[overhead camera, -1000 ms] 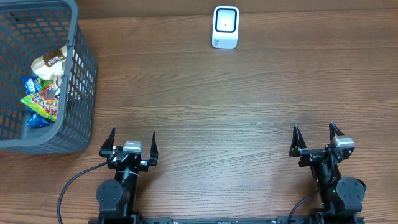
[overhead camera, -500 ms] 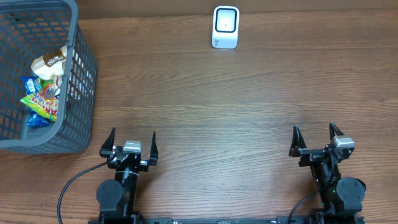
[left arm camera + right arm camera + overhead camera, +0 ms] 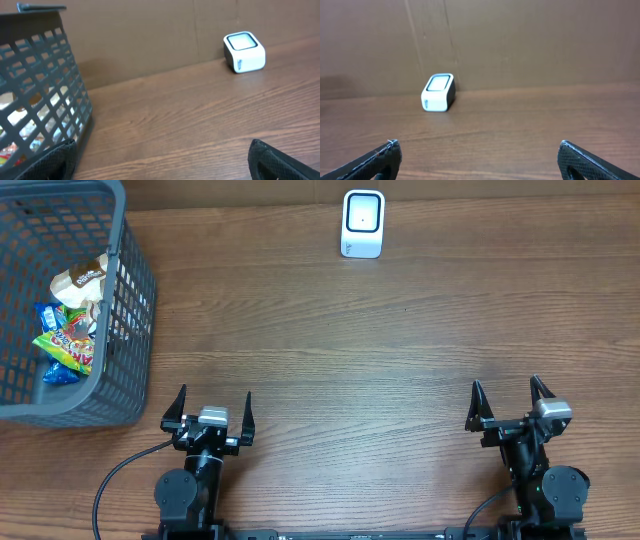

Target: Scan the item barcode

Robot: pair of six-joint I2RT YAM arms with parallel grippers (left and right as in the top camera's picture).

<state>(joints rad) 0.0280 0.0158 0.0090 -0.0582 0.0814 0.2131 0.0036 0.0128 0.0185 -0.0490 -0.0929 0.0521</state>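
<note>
Nearest, the left tool (image 3: 214,393) and right tool (image 3: 505,385) stand spread apart, empty. Left, in the grey basket (image 3: 137,300), lie bright crumpled snack packets (image 3: 68,342), heaped, facing unclear. At the worktop's (image 3: 350,350) far edge stands the white scanner (image 3: 362,223), window up.

Wooden table (image 3: 400,360): basket (image 3: 136,320), scanner (image 3: 362,223) (white)

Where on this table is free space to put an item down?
The table is bare between basket, scanner, left gripper and right gripper, also right of the scanner. Crowded only inside the basket, among snack packets.
</note>
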